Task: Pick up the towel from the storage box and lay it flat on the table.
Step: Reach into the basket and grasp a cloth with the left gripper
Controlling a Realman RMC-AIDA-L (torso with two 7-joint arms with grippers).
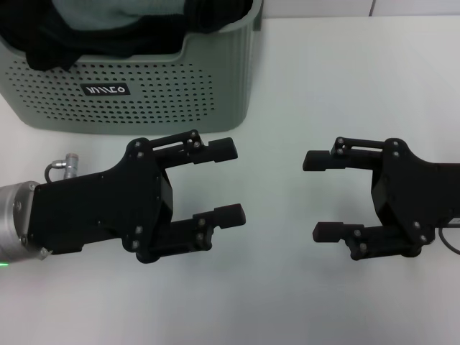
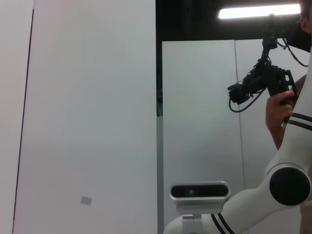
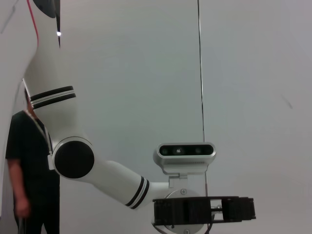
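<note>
From the head view we only get the front and right wall of the storage box [image 1: 144, 86], the rest runs off the top and left edges. The towel [image 1: 115, 16] inside is mostly buried under black fabric [image 1: 43, 39], so we can't tell its folds. The right pincer [image 1: 316, 195] body is cropped at the right edge

gap between left hand [image 1: 224, 180] and right hand [image 1: 320, 195]: bare surface [image 1: 273, 287] | far side of left hand: storage box [image 1: 144, 93] wall | ahead of right hand: free
</note>
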